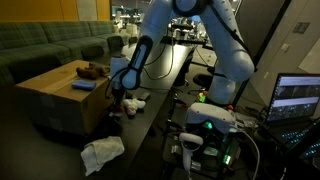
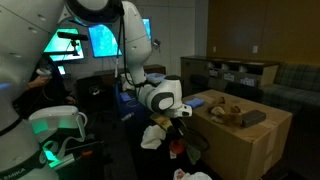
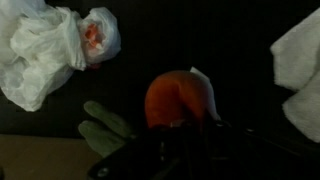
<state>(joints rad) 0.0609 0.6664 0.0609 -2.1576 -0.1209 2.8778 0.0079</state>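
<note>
While the white arm [image 1: 215, 40] bends down beside the cardboard box [image 1: 55, 90] at the left of an exterior view, we see its gripper [image 3: 188, 132] almost fully closed at the wrist view's bottom edge. A crumpled white plastic bag [image 3: 45, 45] fills the upper left. The round orange object [image 3: 178, 100] sits mid-frame gripped in the fingertips.

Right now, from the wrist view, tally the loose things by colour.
White crumpled pieces: 2 (one top left, one at the right edge)
Orange round thing: 1
Green thing: 1
Total: 4
</note>
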